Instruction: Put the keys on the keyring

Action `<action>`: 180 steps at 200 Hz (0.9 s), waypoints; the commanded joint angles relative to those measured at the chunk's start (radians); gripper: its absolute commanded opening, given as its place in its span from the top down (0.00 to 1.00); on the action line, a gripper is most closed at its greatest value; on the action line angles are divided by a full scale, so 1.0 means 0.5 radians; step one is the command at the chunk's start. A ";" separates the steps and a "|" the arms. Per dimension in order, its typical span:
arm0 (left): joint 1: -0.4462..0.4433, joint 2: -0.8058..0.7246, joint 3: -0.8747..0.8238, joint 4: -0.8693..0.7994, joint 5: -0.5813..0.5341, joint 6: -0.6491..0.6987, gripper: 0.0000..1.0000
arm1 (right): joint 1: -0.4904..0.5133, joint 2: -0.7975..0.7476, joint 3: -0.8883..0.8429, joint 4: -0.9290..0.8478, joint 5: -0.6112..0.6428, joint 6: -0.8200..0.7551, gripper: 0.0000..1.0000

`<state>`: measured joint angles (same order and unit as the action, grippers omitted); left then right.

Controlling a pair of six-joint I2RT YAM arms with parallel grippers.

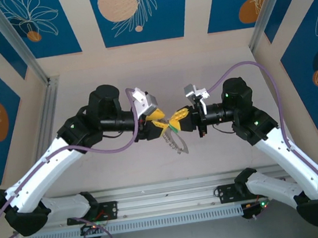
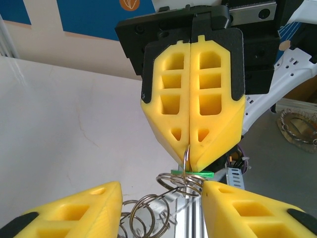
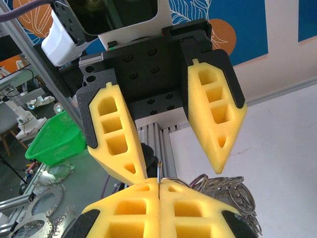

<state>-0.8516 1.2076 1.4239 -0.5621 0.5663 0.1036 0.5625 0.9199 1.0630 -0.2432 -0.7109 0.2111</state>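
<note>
Two tools meet tip to tip above the table (image 2: 59, 109), we see the right tool (image 2: 190, 157) closed, pinching a ring of the keyring (image 2: 174, 182), key (image 2: 193, 174) just beneath its tips, left tool (image 2: 163, 208) open either side.

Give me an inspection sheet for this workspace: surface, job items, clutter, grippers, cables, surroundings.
Surface: pale table, matt and faintly marked.
Job's things: keyring, a bunch of silvery rings, hangs in the air from the right gripper; green key sits at the lower end of the pinched ring, threaded or not cannot be told.
Clutter: nothing seen on the table.
Grippers: right gripper shut on one ring of the keyring; left gripper open, facing it tip to tip, nothing gripped.
Cables: purple cables loop from each arm, clear of the fingers.
Surroundings: blue leaf-print panels; aluminium rail at the near edge; green basket beyond the table.
</note>
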 commanded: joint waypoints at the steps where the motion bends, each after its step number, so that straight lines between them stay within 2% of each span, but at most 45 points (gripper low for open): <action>1: -0.047 0.023 0.050 -0.025 -0.047 0.001 0.55 | 0.012 -0.014 -0.030 0.079 -0.042 0.025 1.00; 60: -0.116 0.030 0.088 -0.103 -0.239 0.065 0.60 | 0.010 -0.029 -0.037 0.065 -0.003 0.013 1.00; 91: -0.134 0.028 0.088 -0.114 -0.305 0.081 0.71 | 0.010 -0.038 -0.046 0.066 -0.002 0.016 1.00; 118: -0.152 0.043 0.103 -0.151 -0.366 0.111 0.85 | 0.012 -0.045 -0.052 0.063 0.006 0.012 1.00; 137: -0.158 0.034 0.095 -0.137 -0.392 0.112 0.88 | 0.010 -0.044 -0.054 0.059 0.007 0.012 1.00; 168: -0.160 0.015 0.088 -0.134 -0.426 0.112 1.00 | 0.010 -0.047 -0.064 0.061 0.011 0.013 1.00; 180: -0.164 0.010 0.091 -0.136 -0.427 0.114 1.00 | 0.011 -0.046 -0.066 0.063 0.014 0.012 1.00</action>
<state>-0.9257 1.2186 1.4441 -0.6304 0.3954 0.1478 0.5621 0.9188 1.0351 -0.2390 -0.6720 0.2108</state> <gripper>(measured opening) 0.046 0.053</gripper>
